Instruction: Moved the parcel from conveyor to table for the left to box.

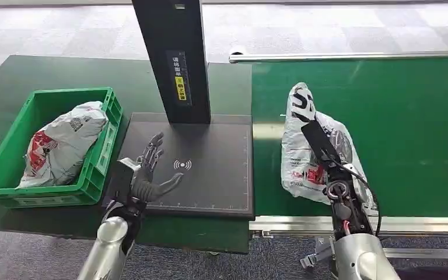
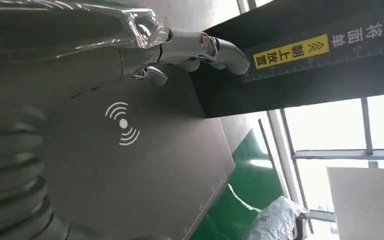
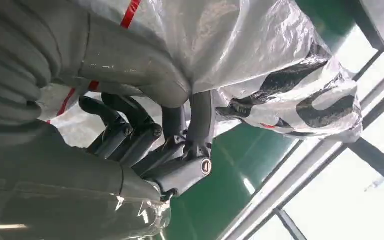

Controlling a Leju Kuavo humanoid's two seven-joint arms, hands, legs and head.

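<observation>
Silver forearms enter from the lower edge of the head view. At lower left, the left hand (image 1: pixel 149 169) hovers over the near-left part of the black scanner plate (image 1: pixel 221 186), its fingers spread and nothing in its grasp. The left wrist view shows the same fingers (image 2: pixel 220 50) extended above the white wireless symbol (image 2: pixel 122 123) printed on the plate. At right of centre, the right hand (image 1: pixel 326 153) rests against the parcel (image 1: pixel 300 146), a white plastic mailer bag with black and red print, lying on the green conveyor belt (image 1: pixel 408 128) close to the belt's left edge. In the right wrist view the dark fingers (image 3: pixel 130 127) curl under the bag and the thumb presses on top, so the hand grips the parcel. A black upright column (image 1: pixel 172 58) rises from the far edge of the plate. At left of frame, a green crate (image 1: pixel 102 169) on the dark green table (image 1: pixel 11 76) holds another white bag (image 1: pixel 64 146).
</observation>
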